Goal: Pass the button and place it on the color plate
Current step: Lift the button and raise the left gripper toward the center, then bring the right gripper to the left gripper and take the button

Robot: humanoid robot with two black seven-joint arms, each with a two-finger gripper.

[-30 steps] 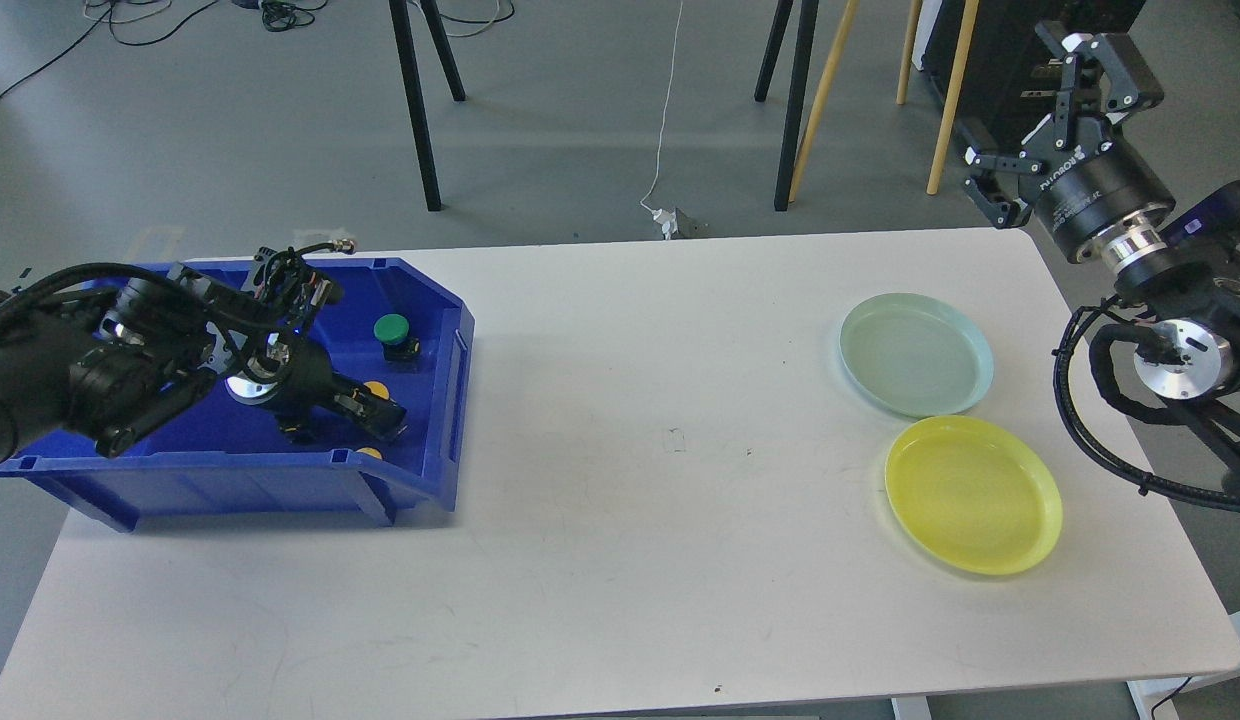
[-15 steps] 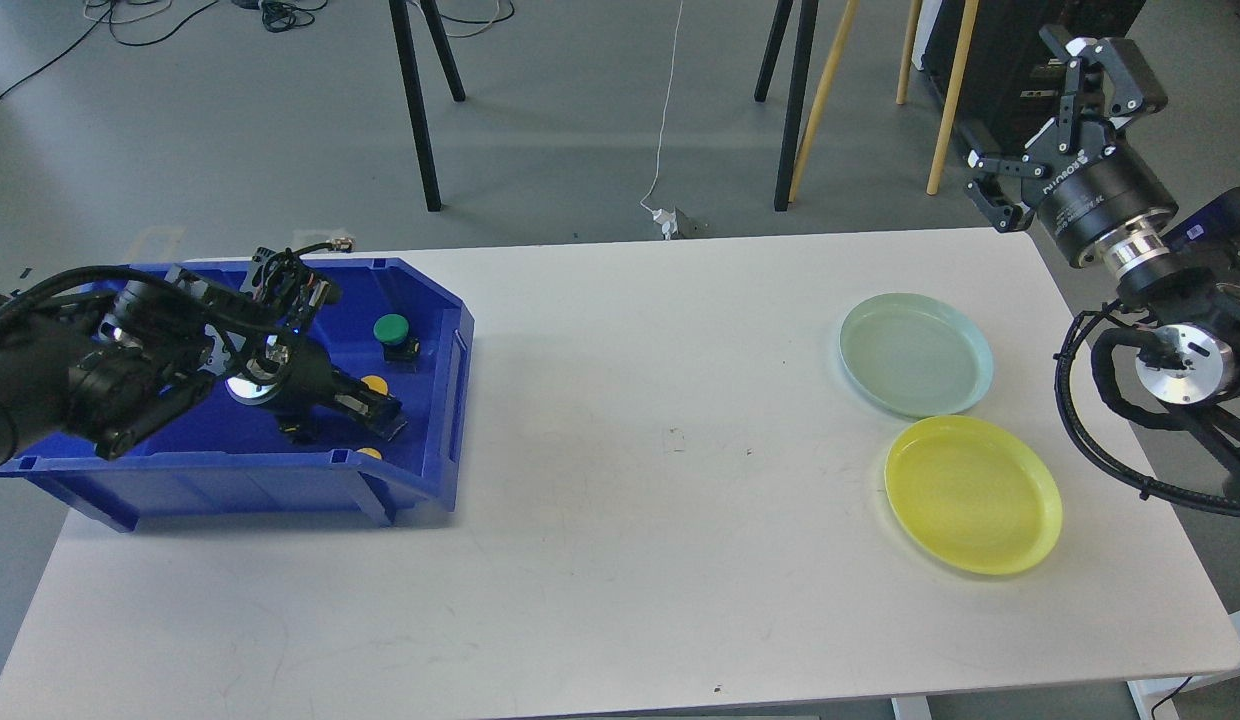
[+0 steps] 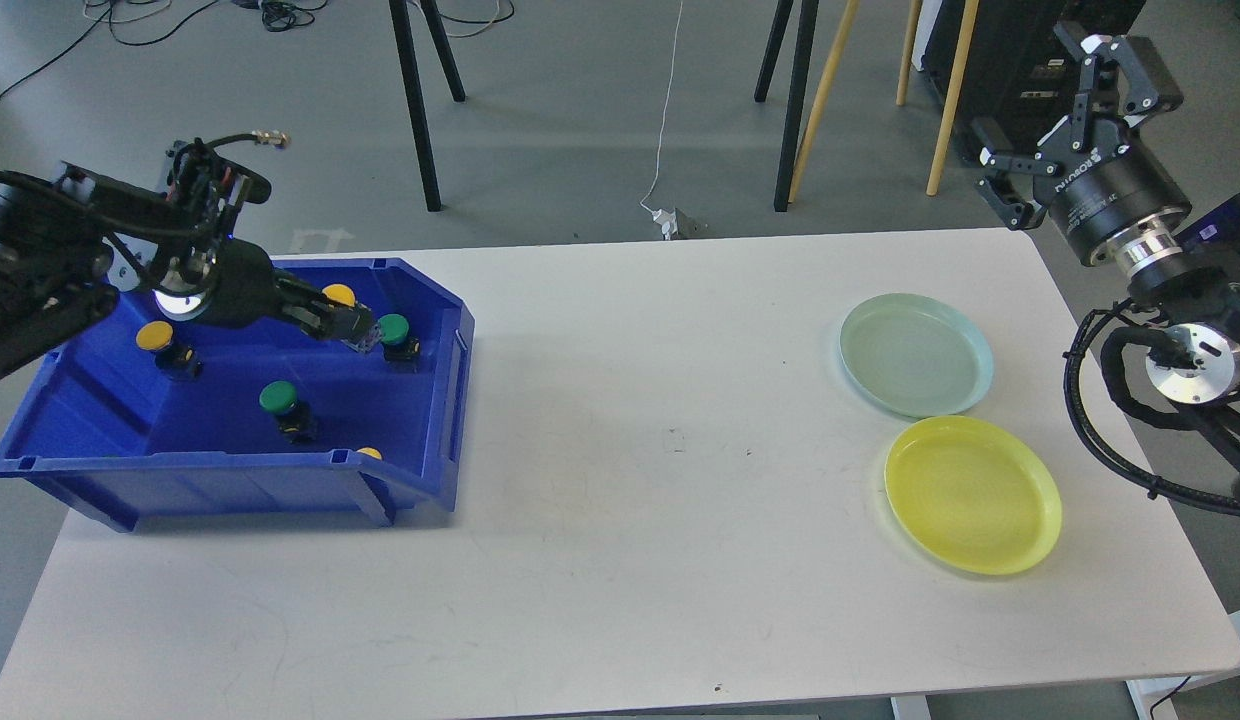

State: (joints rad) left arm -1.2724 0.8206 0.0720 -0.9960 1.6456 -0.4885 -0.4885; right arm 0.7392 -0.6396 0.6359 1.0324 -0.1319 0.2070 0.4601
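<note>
White table (image 3: pixel 620 480), left claw (image 3: pixel 348 325) clenched around yellow button (image 3: pixel 338 295) above blue bin (image 3: pixel 230 470).

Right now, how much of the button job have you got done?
Nothing delivered yet: the green plate and yellow plate are bare. My left gripper is raised over the blue bin, apparently holding a yellow button. The handover to the right gripper and the placing remain.
</note>
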